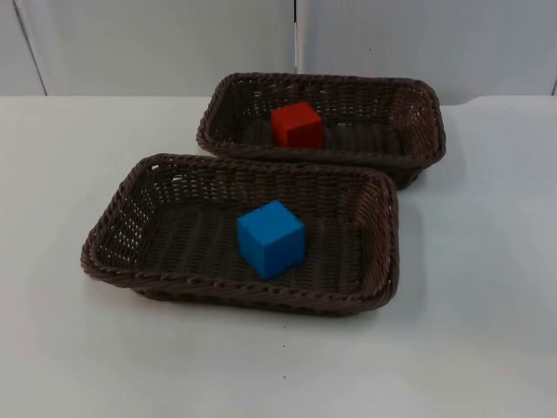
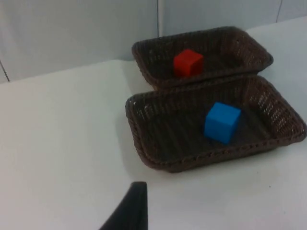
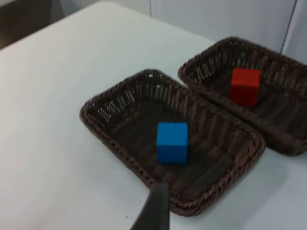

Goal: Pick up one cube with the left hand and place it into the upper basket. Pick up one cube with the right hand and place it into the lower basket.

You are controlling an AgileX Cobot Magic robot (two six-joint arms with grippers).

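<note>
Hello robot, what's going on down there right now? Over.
Red cube sits in upper basket. Blue cube sits in lower basket. Both end effectors back off the baskets. Nothing in the way.

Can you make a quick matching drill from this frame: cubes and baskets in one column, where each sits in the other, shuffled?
Column one:
1. red cube
2. blue cube
3. upper basket
4. lower basket

Column two:
A. nearest the grey partition wall
B. inside the lower basket
C. nearer the camera in the top view, on the white table
D. inside the upper basket

Pairs: 1-D, 2-B, 3-A, 4-C
</note>
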